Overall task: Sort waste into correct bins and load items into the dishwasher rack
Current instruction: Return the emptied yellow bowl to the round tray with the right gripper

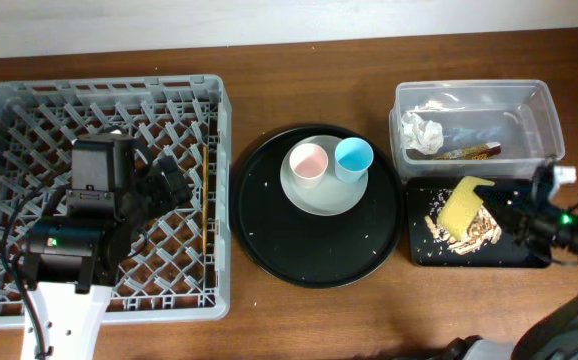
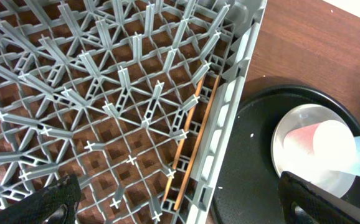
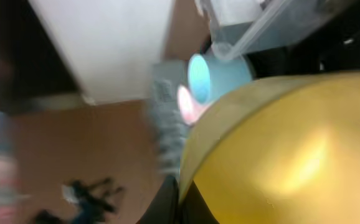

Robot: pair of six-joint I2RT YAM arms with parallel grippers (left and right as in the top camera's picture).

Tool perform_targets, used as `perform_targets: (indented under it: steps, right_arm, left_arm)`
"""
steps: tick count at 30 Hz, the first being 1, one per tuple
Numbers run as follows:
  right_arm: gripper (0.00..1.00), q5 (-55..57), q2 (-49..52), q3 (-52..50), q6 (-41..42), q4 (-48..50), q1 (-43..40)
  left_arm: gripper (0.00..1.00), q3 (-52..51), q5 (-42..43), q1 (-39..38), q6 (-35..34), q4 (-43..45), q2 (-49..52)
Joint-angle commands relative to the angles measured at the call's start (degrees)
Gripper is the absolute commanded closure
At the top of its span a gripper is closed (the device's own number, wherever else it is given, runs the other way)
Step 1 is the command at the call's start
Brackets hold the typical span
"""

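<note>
Overhead, right tool (image 1: 496,196) holds yellow bowl (image 1: 459,210) tilted

The dishwasher rack (image 1: 221,180) sits at the table's (image 1: 299,320) left, with the chopsticks (image 1: 204,200) lying inside along its right wall. The round tray (image 1: 269,230) is in the middle and carries the plate (image 1: 324,195). On the plate the two cups stand side by side, the left cup (image 1: 308,162) just beside the right cup (image 1: 353,158). At the right, the tub (image 1: 544,110) holds the tissue (image 1: 421,130) and the snack wrapper (image 1: 466,152). In front of it is the shallow tray (image 1: 509,250) with the food scraps (image 1: 469,238) in it, and the bowl (image 1: 462,205) is tilted over them.
</note>
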Motion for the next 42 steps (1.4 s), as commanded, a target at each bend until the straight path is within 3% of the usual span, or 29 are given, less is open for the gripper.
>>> perform_targets:
  steps: [1,3,5,9,13,17,21,23,25,31,35,38,42]
  right_arm:
    - [0.96,23.23,-8.17,10.43,3.13,-4.57,9.86]
    - [0.96,37.42,-12.44,14.25,8.72,-5.31,23.67]
    - [0.96,43.04,-12.98,14.25,11.82,-5.44,32.46]
    - [0.96,47.10,-9.73,11.52,19.04,-2.05,58.12]
    - [0.96,55.60,-4.85,8.44,27.96,3.45,74.12]
    - [0.96,56.06,3.74,8.33,29.11,9.88,83.73]
    - [0.93,56.04,9.97,8.33,29.11,12.83,85.72]
    - [0.73,56.06,10.62,8.33,29.07,12.83,85.72]
    - [0.63,56.06,10.49,8.39,28.74,12.83,85.57]
    - [0.57,56.04,10.49,20.76,22.64,7.32,79.52]
    - [0.59,55.63,10.56,21.07,22.62,3.87,79.45]
    - [0.86,56.06,10.56,14.10,24.76,5.14,80.98]
    - [0.87,56.02,10.56,3.72,24.79,15.45,81.72]
  left_arm:
    - [0.01,0.26,0.15,0.24,-0.50,0.07,-0.59]
    - [0.01,0.26,0.15,0.24,-0.50,0.07,-0.59]
    - [0.01,0.26,0.15,0.24,-0.50,0.07,-0.59]
    - [0.01,0.26,0.15,0.24,-0.50,0.07,-0.59]
    - [0.01,0.26,0.15,0.24,-0.50,0.07,-0.59]
    - [0.01,0.26,0.15,0.24,-0.48,0.07,-0.61]
    - [0.01,0.26,0.15,0.24,-0.50,0.07,-0.59]
    - [0.01,0.26,0.15,0.24,-0.50,0.07,-0.59]
    - [0.01,0.26,0.15,0.24,-0.50,0.07,-0.59]
    - [0.01,0.26,0.15,0.24,-0.48,0.07,-0.59]
    - [0.01,0.26,0.15,0.24,-0.50,0.07,-0.59]
    - [0.01,0.26,0.15,0.24,-0.50,0.07,-0.61]
    - [0.01,0.26,0.15,0.24,-0.50,0.04,-0.59]
